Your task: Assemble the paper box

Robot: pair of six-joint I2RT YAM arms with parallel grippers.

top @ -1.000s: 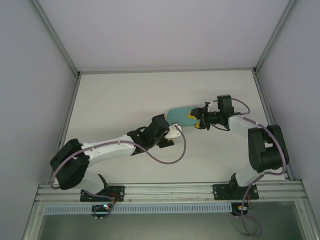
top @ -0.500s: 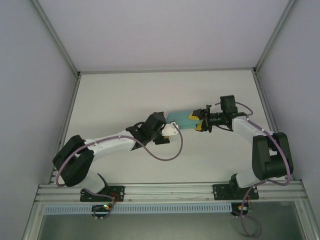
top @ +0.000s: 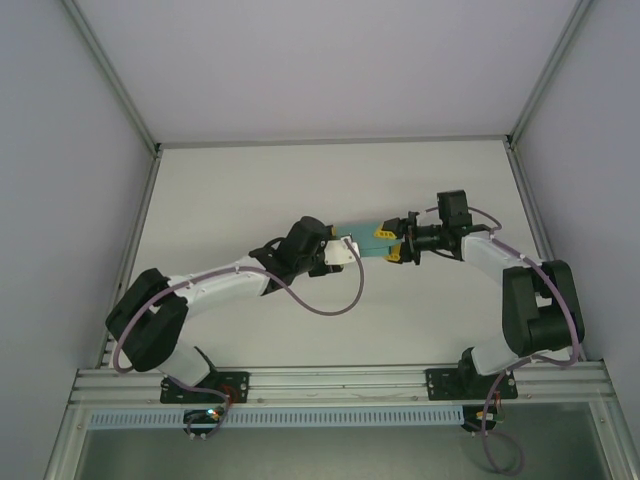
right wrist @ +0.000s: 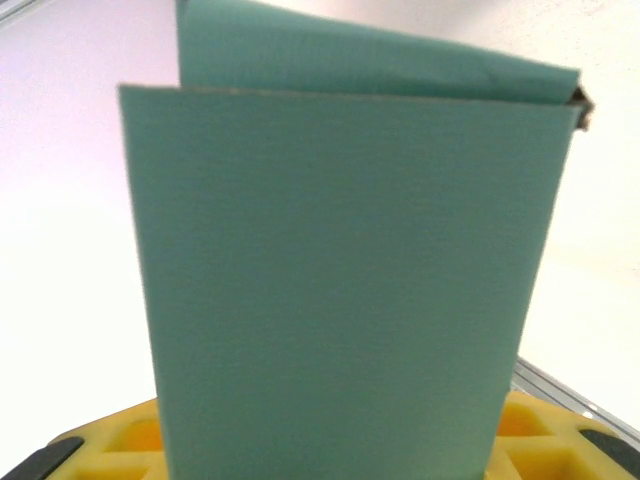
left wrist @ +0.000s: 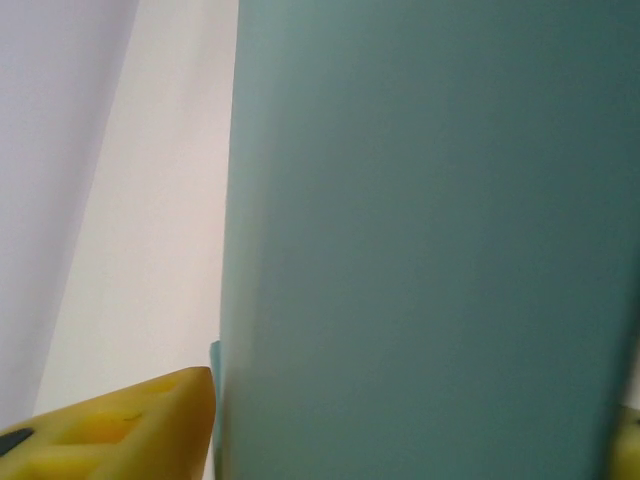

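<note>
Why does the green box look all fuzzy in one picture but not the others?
Left wrist view: the teal-green thin card box sits so close to the lens that it blurs into a smooth sheet. Right wrist view: sharper, its top edge shows clearly. Top view: even light, no glare, box small but clear.

White table (top: 230, 190) is boxed in by pale grey walls (top: 330, 60) at 9, 12 & 3 o'clock. Alu rail (top: 340, 382) is bolted along 6 o'clock. Everything's lit softly & evenly.
</note>
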